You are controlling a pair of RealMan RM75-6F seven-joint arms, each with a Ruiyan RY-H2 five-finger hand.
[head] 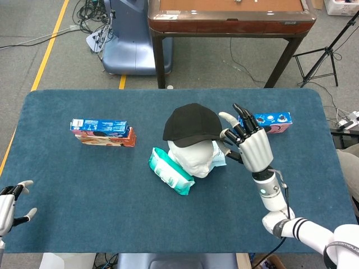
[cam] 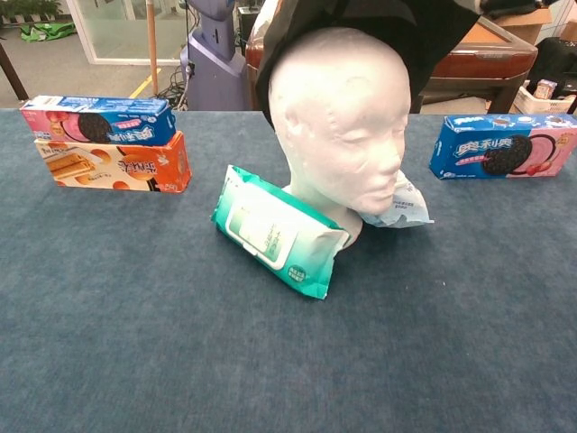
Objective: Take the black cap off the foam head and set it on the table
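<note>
The black cap [head: 192, 125] hangs lifted above the white foam head [head: 192, 158], its brim held by my right hand [head: 250, 145] on the cap's right side. In the chest view the cap [cam: 388, 32] tilts up off the bare foam head [cam: 338, 126], still draped behind its crown. My left hand [head: 10, 205] rests open at the table's front left edge, far from the cap.
A green wipes pack [head: 169, 170] leans against the foam head's front, with a pale pouch [cam: 401, 204] behind it. Stacked cookie boxes [head: 102, 132] lie at the left and a blue cookie box [head: 263, 123] at the right on the blue table [head: 84, 190].
</note>
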